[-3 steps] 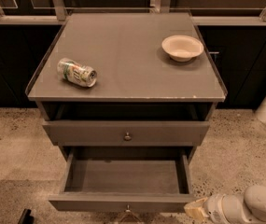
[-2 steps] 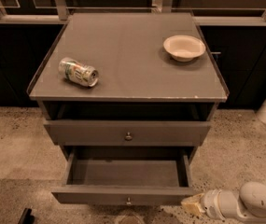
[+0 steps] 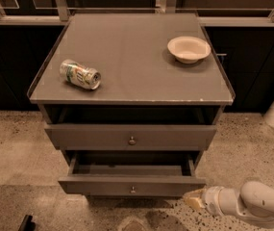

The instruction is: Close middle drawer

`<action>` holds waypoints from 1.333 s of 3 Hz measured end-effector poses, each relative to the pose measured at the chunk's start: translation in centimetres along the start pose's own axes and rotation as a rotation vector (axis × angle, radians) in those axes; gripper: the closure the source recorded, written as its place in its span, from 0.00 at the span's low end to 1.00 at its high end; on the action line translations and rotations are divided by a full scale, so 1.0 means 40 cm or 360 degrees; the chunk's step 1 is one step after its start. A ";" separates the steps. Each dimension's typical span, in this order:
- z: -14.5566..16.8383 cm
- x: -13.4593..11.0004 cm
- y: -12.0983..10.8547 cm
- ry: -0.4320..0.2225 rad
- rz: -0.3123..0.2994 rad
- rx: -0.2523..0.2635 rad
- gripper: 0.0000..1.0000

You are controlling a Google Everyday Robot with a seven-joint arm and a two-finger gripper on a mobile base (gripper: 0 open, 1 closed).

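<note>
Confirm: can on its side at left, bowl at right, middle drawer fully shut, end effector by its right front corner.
Not shut: the camera view shows the middle drawer pulled out, tray exposed. The can on its side at left, bowl at right, end effector by the drawer's right front corner: all correct.

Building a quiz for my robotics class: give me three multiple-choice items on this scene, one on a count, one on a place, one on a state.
1. How many things lie on the cabinet top? A) one B) two C) four
2. Where is the gripper? A) over the cabinet top B) low, beside the right front corner of the middle drawer C) behind the cabinet
3. The middle drawer is: A) pulled out B) fully shut C) taken off
Answers: 1 B, a can and a bowl; 2 B, it sits near the floor there; 3 A, its tray shows.
</note>
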State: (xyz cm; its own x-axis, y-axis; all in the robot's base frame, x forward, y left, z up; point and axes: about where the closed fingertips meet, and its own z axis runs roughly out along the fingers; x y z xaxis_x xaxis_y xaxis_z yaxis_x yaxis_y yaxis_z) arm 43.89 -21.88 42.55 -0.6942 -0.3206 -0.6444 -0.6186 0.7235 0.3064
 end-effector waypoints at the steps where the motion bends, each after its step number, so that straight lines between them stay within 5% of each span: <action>1: 0.046 -0.137 -0.089 -0.0174 -0.0042 0.0151 1.00; 4: 0.158 -0.198 -0.140 -0.0192 -0.0095 0.0176 1.00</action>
State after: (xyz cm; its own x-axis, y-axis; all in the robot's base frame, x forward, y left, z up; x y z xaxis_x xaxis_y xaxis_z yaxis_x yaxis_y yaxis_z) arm 55.18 -19.53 41.53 -0.6040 -0.2940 -0.7408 -0.6087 0.7702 0.1906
